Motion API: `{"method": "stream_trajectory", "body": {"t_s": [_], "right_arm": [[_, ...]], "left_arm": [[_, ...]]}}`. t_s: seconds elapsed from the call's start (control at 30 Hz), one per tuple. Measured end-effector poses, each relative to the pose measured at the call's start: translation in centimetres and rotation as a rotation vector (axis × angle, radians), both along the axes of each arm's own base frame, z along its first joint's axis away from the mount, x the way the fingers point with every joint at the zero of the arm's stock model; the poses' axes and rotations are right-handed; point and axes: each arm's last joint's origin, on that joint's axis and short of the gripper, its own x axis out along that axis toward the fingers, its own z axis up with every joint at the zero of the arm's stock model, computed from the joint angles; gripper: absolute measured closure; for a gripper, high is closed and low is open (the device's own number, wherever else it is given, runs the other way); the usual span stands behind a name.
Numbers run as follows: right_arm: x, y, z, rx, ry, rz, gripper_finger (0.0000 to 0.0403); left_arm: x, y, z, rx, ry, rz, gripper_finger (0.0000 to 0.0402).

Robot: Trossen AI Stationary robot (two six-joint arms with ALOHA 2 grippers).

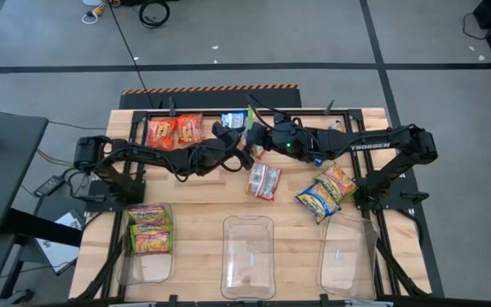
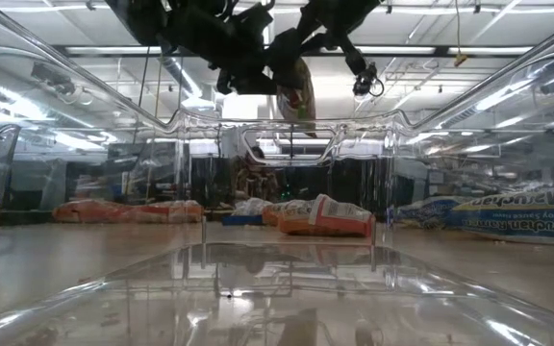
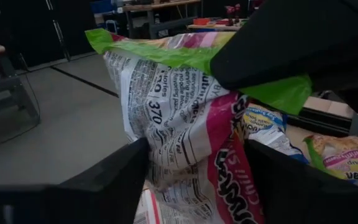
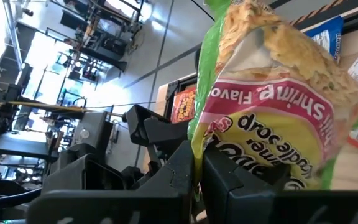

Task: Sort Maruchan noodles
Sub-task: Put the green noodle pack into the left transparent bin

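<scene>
Both of my hands meet in the air above the far middle of the worktop (image 1: 203, 205). My left hand (image 1: 233, 143) is open around, and my right hand (image 1: 256, 136) is clamped on, the same green-and-pink noodle packet (image 4: 272, 112). In the left wrist view, the packet (image 3: 185, 130) fills the space between my two dark fingers (image 3: 110, 180), printed back side toward the camera. In the right wrist view, the front of that packet shows its pink band and yellow label, pinched at its lower edge between my right fingers (image 4: 185, 168). In the low view, the packet (image 2: 299, 91) hangs upright, off the worktop, between both hands.

Moving outward, one white-and-red packet (image 1: 264, 181) lies just below my hands, near the worktop's middle. Two orange-red packets (image 1: 174, 131) lie side by side at the far left edge. A blue packet (image 1: 233, 119) lies at the far edge, just beside my hands. A blue-and-yellow packet and a green-and-pink packet lie touching each other on the right.

Along the near edge stand three clear bins. The left bin (image 1: 145, 264) holds green-and-pink packets (image 1: 149, 228) at its far end. The middle bin (image 1: 247, 256) and the right bin (image 1: 346, 251) stand well apart from my hands.
</scene>
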Motion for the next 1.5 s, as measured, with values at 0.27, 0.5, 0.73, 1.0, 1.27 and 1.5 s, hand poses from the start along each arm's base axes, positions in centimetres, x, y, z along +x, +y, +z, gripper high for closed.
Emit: {"method": "stream_trajectory", "body": {"t_s": [0.27, 0.5, 0.73, 1.0, 1.27, 1.5], "right_arm": [[0.0, 0.0, 0.1, -0.030, 0.012, 0.014, 0.0347], [-2.3, -0.2, 2.9, -0.185, 0.028, 0.064, 0.0287], [-7.1, 0.0, 7.7, -0.472, 0.052, 0.154, 0.0211], [-10.1, 1.6, 9.0, -0.622, 0.137, 0.297, 0.0187], [-8.2, 3.3, 6.7, -0.652, 0.289, 0.399, 0.0192], [-4.9, 7.3, 4.8, -0.660, 0.248, 0.463, 0.0192]], "left_arm": [[-0.1, -0.2, 0.3, 0.057, 0.051, -0.041, 0.0260], [-1.8, -0.4, 2.2, 0.098, 0.133, -0.067, 0.0302], [-5.5, -1.6, 5.5, 0.052, 0.260, -0.314, 0.0303], [-11.1, -6.0, 11.3, -0.369, 0.526, -0.674, 0.0303], [-16.0, -13.5, 12.9, -0.873, 0.802, -0.880, 0.0303], [-19.8, -20.0, 10.1, -0.834, 1.003, -0.981, 0.0304]]}}
